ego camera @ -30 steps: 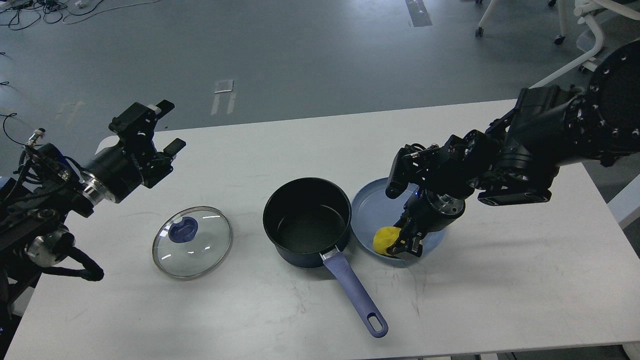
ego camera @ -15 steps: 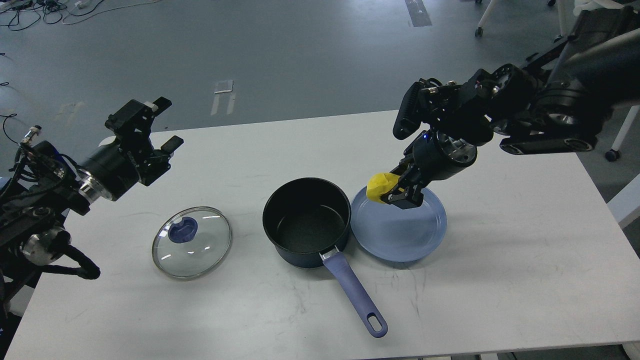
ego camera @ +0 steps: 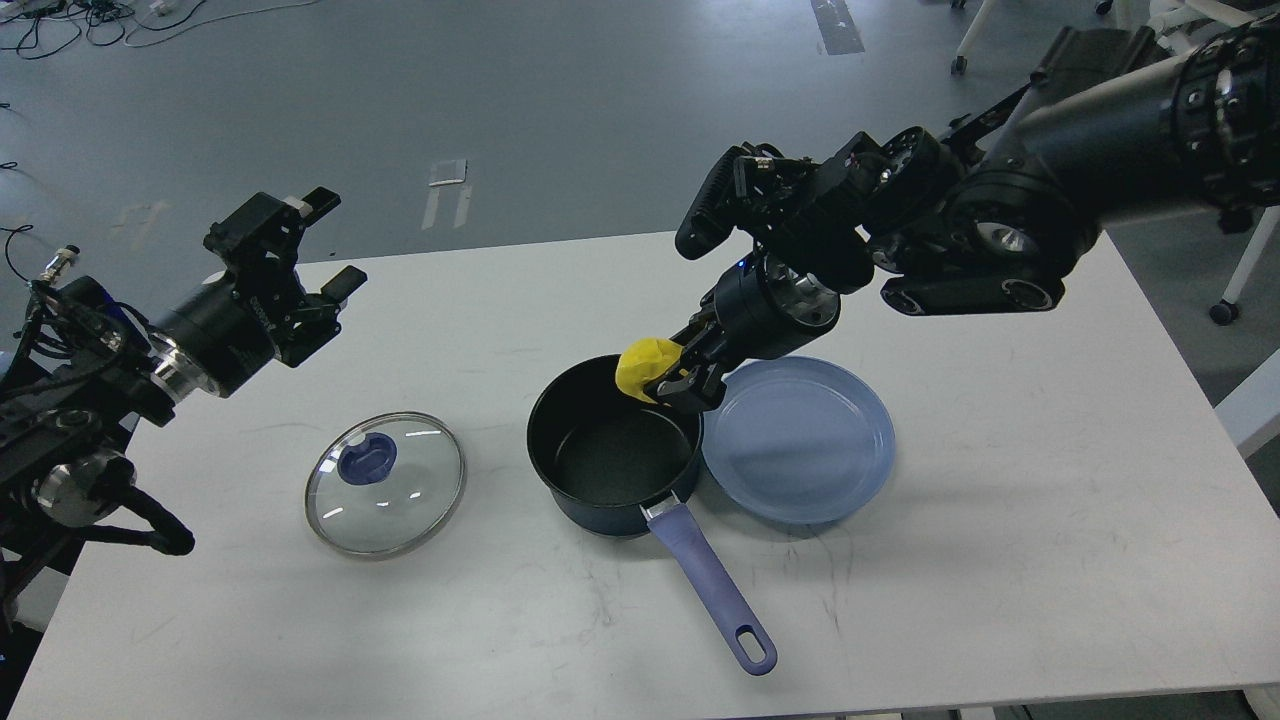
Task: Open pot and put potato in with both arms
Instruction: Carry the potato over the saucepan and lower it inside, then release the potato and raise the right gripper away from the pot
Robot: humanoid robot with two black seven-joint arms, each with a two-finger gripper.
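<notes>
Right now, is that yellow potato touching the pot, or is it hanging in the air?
Cannot tell. In the head view the potato, held by the right end effector, overlaps the far rim of the pot; one overhead angle cannot separate contact from a gap.

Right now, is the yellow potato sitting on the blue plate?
No, the potato is held up in the right fingers over the pot's rim, and the plate has nothing on it.

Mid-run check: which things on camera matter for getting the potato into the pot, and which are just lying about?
In the job:
pot, open
lid, set aside on the table
potato, in the right gripper at the pot's rim
left gripper, empty

Lying about:
plate
floor cables
</notes>
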